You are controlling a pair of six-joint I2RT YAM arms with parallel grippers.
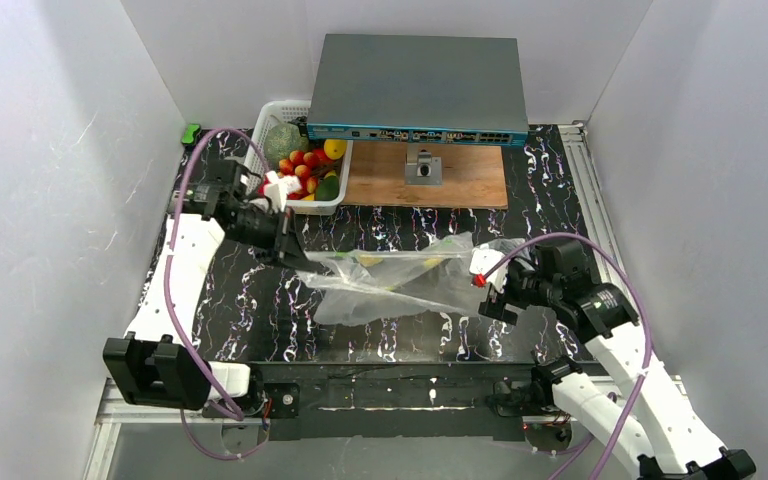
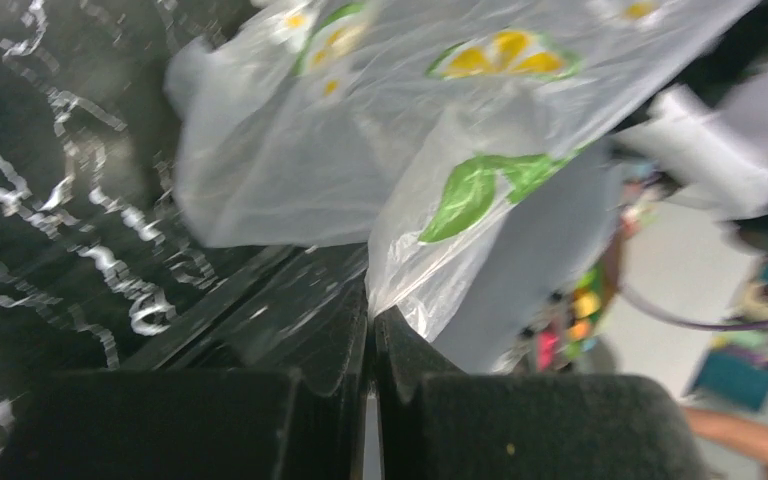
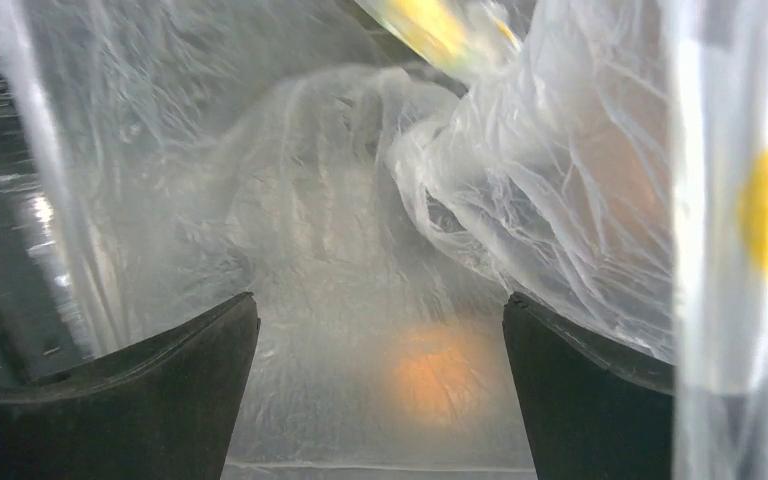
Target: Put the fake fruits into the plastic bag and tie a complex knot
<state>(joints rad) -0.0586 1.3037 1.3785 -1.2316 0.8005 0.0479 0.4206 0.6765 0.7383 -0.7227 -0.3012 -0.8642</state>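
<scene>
1 plastic bag (image 1: 400, 290): clear, flower-and-lemon print, crumpled, held up by left gripper above centre of desk (image 1: 260, 310). Assorted fake fruits (image 1: 310, 170): red, orange, yellow, green; heaped in white basket (image 1: 312, 208).

This is a robotics lab test cell rather than a home or shop. Plain white panels (image 1: 50, 180) wall in a small table (image 1: 260, 320) with a black marbled top. A white left arm (image 1: 185, 270) and right arm (image 1: 620, 350) are bolted to a metal rail (image 1: 400, 400) at its near edge, trailing purple cables (image 1: 168, 290). At the back, a grey network switch (image 1: 415, 90) sits above a wooden board (image 1: 470, 180), beside a white basket (image 1: 282, 104) of fake fruits (image 1: 310, 165).
</scene>
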